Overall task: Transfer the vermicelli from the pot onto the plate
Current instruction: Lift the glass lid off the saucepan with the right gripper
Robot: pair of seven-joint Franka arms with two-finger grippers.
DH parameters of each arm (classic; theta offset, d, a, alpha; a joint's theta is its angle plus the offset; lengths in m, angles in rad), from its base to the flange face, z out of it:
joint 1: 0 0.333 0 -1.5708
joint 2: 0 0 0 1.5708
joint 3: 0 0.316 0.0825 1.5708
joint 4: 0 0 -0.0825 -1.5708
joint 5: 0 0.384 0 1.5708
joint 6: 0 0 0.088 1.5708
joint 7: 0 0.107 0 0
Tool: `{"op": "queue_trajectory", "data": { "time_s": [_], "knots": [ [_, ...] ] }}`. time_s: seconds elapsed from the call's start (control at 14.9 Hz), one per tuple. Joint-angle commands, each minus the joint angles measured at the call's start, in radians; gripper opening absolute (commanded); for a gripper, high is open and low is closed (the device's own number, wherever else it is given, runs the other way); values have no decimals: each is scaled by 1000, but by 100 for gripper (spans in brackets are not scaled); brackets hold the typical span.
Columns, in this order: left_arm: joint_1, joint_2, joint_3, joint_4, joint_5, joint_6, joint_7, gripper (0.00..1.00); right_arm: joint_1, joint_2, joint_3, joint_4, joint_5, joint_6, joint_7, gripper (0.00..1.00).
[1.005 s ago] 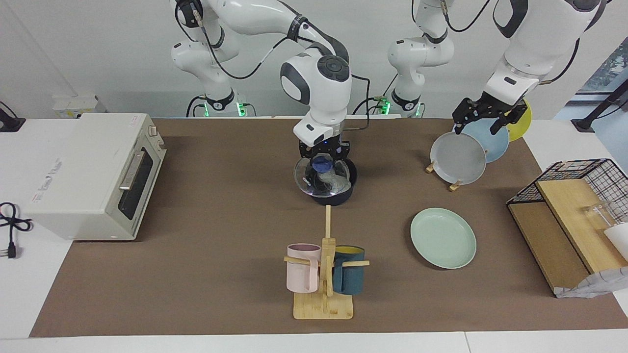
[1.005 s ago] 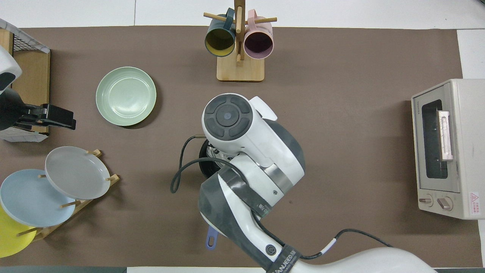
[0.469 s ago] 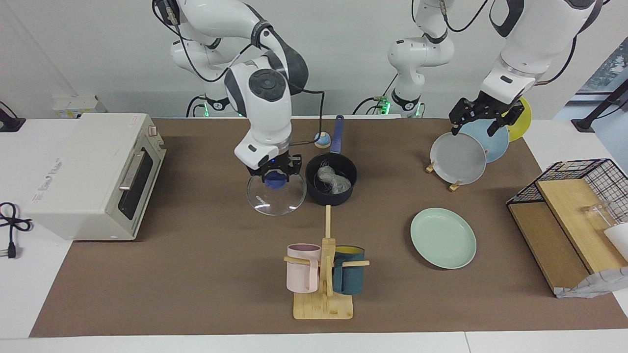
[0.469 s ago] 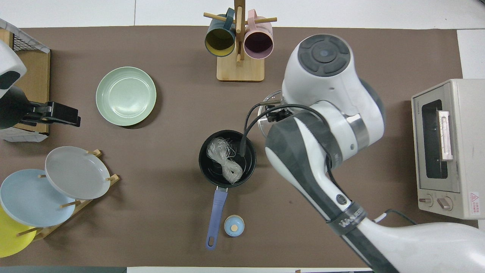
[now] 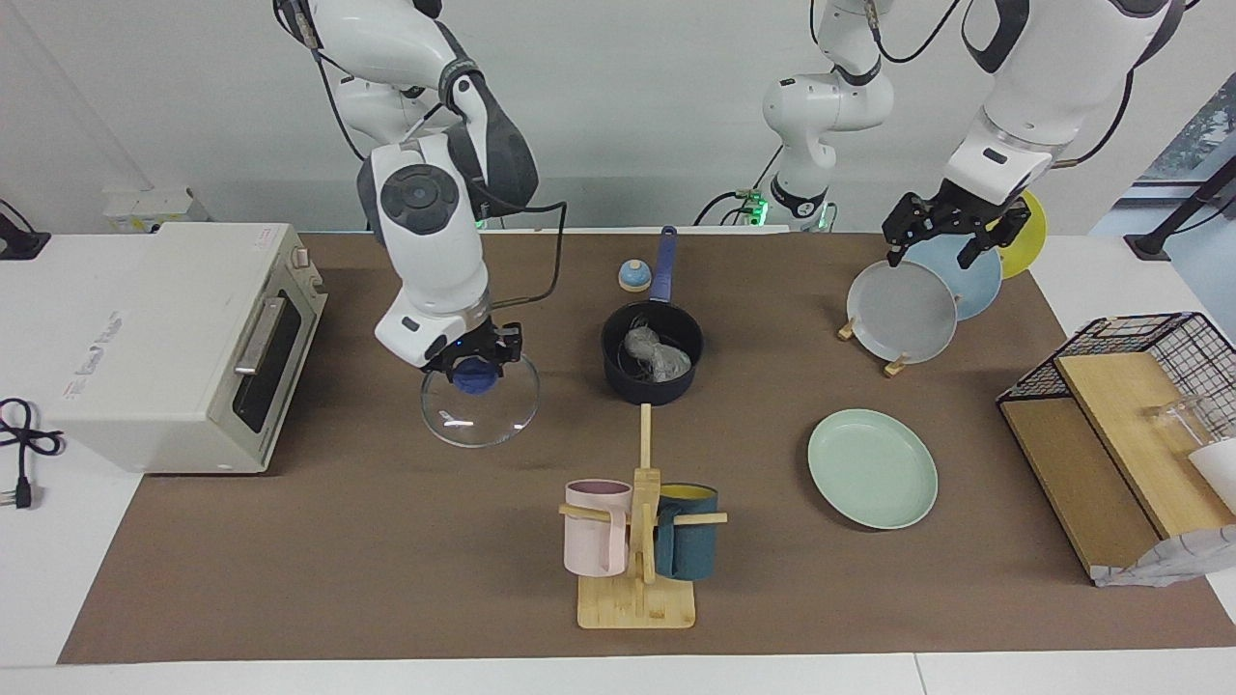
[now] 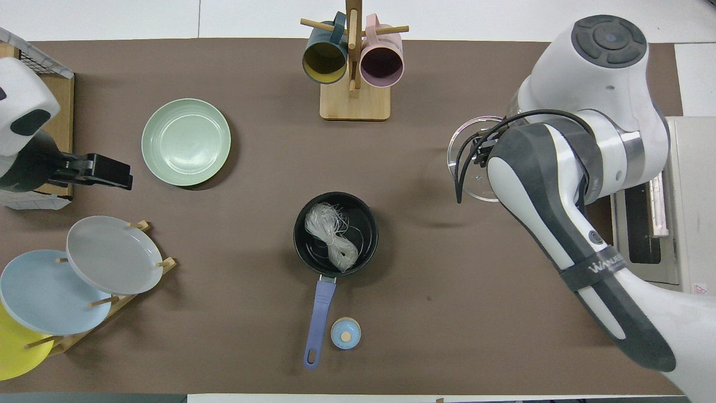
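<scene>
Your right tool [image 5: 475, 359] is pinching the blue knob of a glass lid [image 5: 480, 409], holding it over the brown surface [image 5: 386, 541] between the pot [image 5: 652, 353] and the toaster oven [image 5: 183, 338] at the right arm's end. In the overhead view the arm is covering most of the lid [image 6: 472, 159], and only part of its clear rim is showing.

You are looking at the pot sitting uncovered near the middle of the surface, its blue handle pointing toward the robots, with the vermicelli [image 5: 657, 355] lying inside it as a whitish glossy bundle [image 6: 330, 234]. A small light blue knob-like piece [image 5: 632, 276] is resting just beside the handle's end.

The plate [image 5: 872, 469] is lying bare, farther from the robots than the pot and toward the left arm's end. The mug stand [image 5: 637, 541] with a pink mug and a dark teal mug is standing farther from the robots than the pot.

Your left tool [image 5: 951, 227] is hanging over the rack of plates [image 5: 908, 309], its fingers spread and gripping nothing; that arm is starting to move.
</scene>
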Motion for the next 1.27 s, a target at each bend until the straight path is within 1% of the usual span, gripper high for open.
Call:
{"op": "queue_trajectory", "data": {
  "time_s": [0.0,0.2,0.4,0.67,0.87,1.07,1.21],
  "knots": [
    [-92,-16,8,-51,-9,63,-107,100,-48,-60,15,-124,-7,112,-65,54],
    [-209,1,6,-74,-12,127,-260,100,-91,-65,12,-196,-12,218,-123,54],
    [-309,36,6,-97,-60,196,-346,100,-136,-33,12,-204,-12,242,-174,54],
    [-448,107,6,-215,-60,389,-448,100,-143,4,12,-204,-61,272,-182,54],
    [-482,133,6,-307,-60,506,-462,100,-143,21,11,-202,-64,293,-182,54],
    [-527,150,6,-351,-60,563,-520,100,-160,49,12,-199,-70,308,-183,54],
    [-531,171,6,-356,-60,574,-532,100,-162,55,12,-196,-69,315,-185,54]
  ]
}}
